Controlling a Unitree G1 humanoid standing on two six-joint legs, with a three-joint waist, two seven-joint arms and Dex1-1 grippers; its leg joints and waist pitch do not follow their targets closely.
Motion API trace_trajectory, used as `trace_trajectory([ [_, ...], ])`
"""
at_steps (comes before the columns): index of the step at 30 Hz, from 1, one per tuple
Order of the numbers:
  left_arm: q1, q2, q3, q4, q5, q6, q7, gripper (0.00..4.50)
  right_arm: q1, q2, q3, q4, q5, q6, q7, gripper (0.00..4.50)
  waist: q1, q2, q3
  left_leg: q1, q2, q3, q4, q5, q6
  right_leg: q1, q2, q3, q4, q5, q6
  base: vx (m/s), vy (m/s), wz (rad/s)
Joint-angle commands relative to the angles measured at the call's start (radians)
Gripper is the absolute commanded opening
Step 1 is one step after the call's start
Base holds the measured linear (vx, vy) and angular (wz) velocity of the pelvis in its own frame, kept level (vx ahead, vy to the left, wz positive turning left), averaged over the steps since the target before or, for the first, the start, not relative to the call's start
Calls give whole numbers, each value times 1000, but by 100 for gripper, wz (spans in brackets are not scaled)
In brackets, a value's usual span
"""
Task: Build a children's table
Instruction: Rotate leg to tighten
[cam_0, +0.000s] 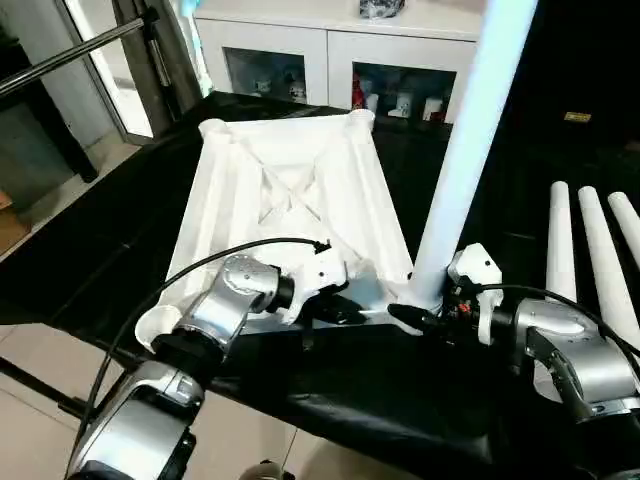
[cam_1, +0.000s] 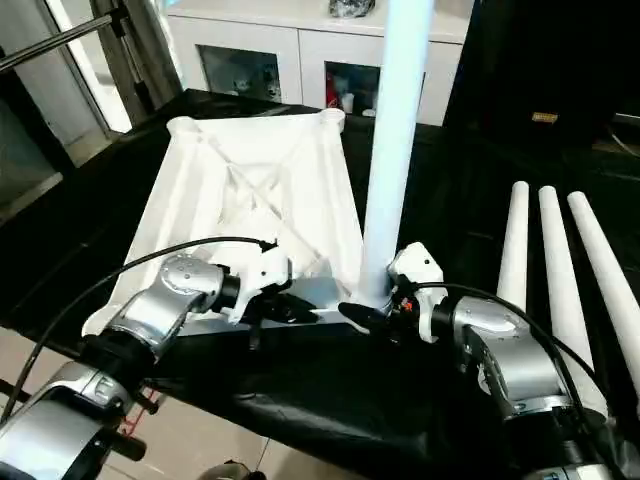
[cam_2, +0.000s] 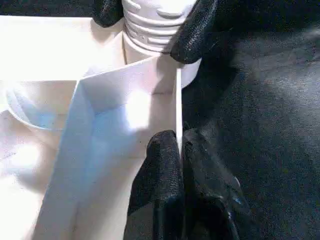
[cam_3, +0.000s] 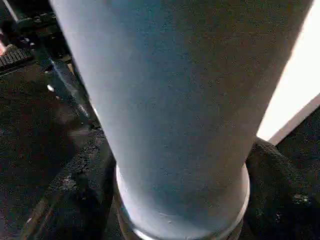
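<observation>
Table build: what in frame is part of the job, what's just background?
Job:
- table top, underside up
- upright leg at its near corner socket, right pincer around its base
- three spare legs lying on the black cloth
- left pincer, clamped on the top's near edge wall

Background:
- white glass-door cabinet
- metal pole

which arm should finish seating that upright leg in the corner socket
Right. The right end effector already straddles the base of the upright leg, while the left end effector is pinching the tabletop's rim, steadying it.
</observation>
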Motion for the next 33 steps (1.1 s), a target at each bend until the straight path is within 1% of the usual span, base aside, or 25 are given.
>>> trace_trajectory([
  [1,-1,-2,-3,-46,-34,-14,-18,0,13,-1,17,-32,12,13,15,304,3,-22,-69,6,64,-22,-60,-135,109,58,-91,56,-74,-211,-183,0,0,0],
  [4,5,-3,-2,-55,-31,-6,-20,0,22,8,25,-43,17,27,21,292,4,-22,-70,5,63,-22,-60,-124,108,59,-90,56,-73,-207,-175,0,0,0],
  [7,-3,-19,5,-41,-26,4,11,0,26,32,21,-46,19,45,-4,281,5,-20,-71,5,62,-22,-58,-123,107,57,-90,55,-73,-206,-177,0,0,0],
  [9,-8,-26,8,-32,-22,8,30,0,26,42,19,-45,22,53,-19,279,5,-22,-69,6,61,-22,-60,-137,99,57,-90,55,-77,-233,-171,0,0,0],
  [11,-31,-52,20,1,-9,20,99,0,15,78,11,-23,-2,76,-109,278,2,-22,-66,8,61,-22,-63,-148,89,54,-89,55,-82,-261,-162,0,0,0],
  [12,-65,-91,38,41,1,48,186,0,-6,136,-7,26,-42,94,-242,278,1,-21,-67,12,60,-22,-63,-158,78,53,-90,55,-85,-283,-158,0,0,0],
  [13,-73,-100,43,50,3,54,208,0,-11,150,-13,39,-51,100,-275,278,-3,-21,-64,10,56,-20,-63,-155,71,51,-88,55,-87,-292,-155,0,0,0],
  [14,-83,-112,48,61,6,62,233,0,-18,168,-21,54,-59,107,-313,278,-9,-23,-63,12,54,-24,-67,-174,51,53,-88,51,-90,-331,-150,0,0,0],
  [15,-97,-126,54,76,9,71,264,0,-27,190,-30,72,-66,115,-355,277,-12,-23,-63,12,53,-26,-69,-187,43,57,-90,50,-94,-362,-135,0,0,0],
  [17,-125,-158,64,107,12,89,329,0,-47,241,-60,109,-74,123,-451,277,-17,-23,-61,13,52,-24,-69,-199,46,54,-91,53,-101,-382,-124,0,0,0],
  [18,-136,-171,69,118,13,97,355,0,-55,261,-72,122,-76,126,-490,277,-19,-22,-59,14,50,-23,-70,-204,42,52,-90,53,-103,-399,-116,0,0,0],
  [19,-162,-203,82,146,13,118,419,0,-76,311,-102,155,-79,130,-587,277,-20,-22,-60,17,49,-23,-70,-206,39,51,-90,52,-104,-406,-114,0,0,0],
  [20,-167,-210,84,152,12,122,432,0,-80,322,-108,161,-80,131,-608,277,-22,-21,-60,19,48,-25,-71,-209,28,50,-90,51,-106,-422,-112,0,0,0],
  [21,-192,-241,95,182,14,126,491,0,-100,365,-119,185,-89,116,-673,277,-20,-19,-63,20,48,-24,-71,-203,30,50,-90,52,-108,-412,-107,0,0,0],
  [22,-196,-246,96,188,15,126,498,0,-105,373,-120,190,-94,107,-684,277,-21,-19,-62,19,49,-25,-71,-201,29,50,-90,53,-105,-398,-111,0,0,0],
  [23,-203,-256,96,197,18,119,507,0,-114,387,-117,200,-103,80,-695,277,-21,-19,-64,15,49,-26,-72,-195,32,55,-89,53,-102,-371,-112,0,0,0],
  [24,-205,-264,91,203,23,110,507,0,-119,397,-109,199,-98,56,-672,312,-20,-18,-66,14,50,-25,-71,-190,39,55,-91,54,-100,-338,-117,0,0,0],
  [25,-205,-264,91,203,23,110,507,0,-119,397,-109,199,-98,56,-672,312,-19,-18,-66,14,49,-25,-70,-188,43,55,-91,55,-99,-325,-119,0,0,0],
  [26,-197,-264,76,197,30,92,482,0,-120,403,-112,182,-72,57,-641,333,-17,-19,-68,10,50,-25,-69,-161,59,61,-90,56,-91,-268,-132,0,0,0],
  [27,-193,-262,73,195,30,87,471,0,-120,402,-114,177,-65,62,-627,350,-17,-19,-69,10,50,-25,-68,-154,63,61,-90,56,-89,-251,-137,0,0,0],
  [28,-190,-259,71,194,30,85,463,0,-119,400,-113,173,-64,63,-616,350,-16,-19,-70,10,52,-25,-67,-146,73,62,-90,56,-86,-226,-148,0,0,0],
  [29,-186,-255,68,192,31,79,453,0,-118,394,-108,168,-67,62,-605,358,-16,-19,-69,9,51,-24,-66,-144,77,62,-91,55,-86,-222,-150,0,0,0],
  [30,-173,-241,56,182,31,49,414,0,-114,371,-89,154,-81,53,-574,358,-17,-21,-69,7,51,-25,-67,-143,82,64,-91,54,-86,-225,-151,0,0,0],
  [31,-173,-241,56,182,31,49,414,0,-114,371,-89,154,-81,53,-574,358,-16,-20,-70,7,51,-24,-66,-143,83,65,-91,55,-86,-230,-149,0,0,0],
  [33,-149,-218,42,158,26,30,353,0,-100,328,-64,127,-80,48,-502,358,-15,-20,-69,9,54,-26,-67,-145,86,65,-92,55,-85,-231,-151,0,0,0],
])
